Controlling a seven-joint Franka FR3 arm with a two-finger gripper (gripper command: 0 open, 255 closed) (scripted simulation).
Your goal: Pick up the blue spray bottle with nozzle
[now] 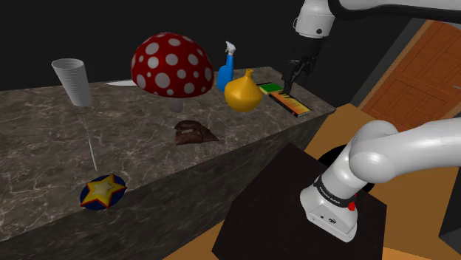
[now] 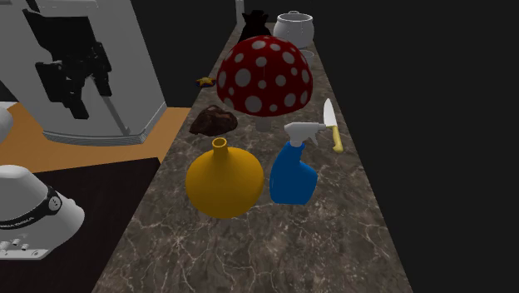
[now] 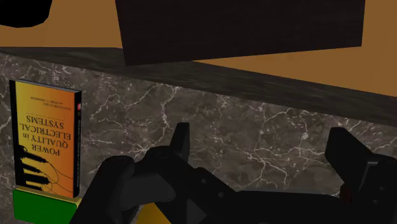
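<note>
Over the counter's [image 1: 44, 148] end nearest the stand, the gripper [image 1: 297, 76] is poised above a book [image 1: 289, 100], fingers spread apart with nothing between them. The blue spray bottle [image 1: 225, 74] is seen upright farther along, just beside a yellow vase [image 1: 244, 92], toward the counter's far edge. The approach is judged to be the step in hand. Next, the gripper must be carried past the vase and lowered around the bottle without the vase being knocked.
</note>
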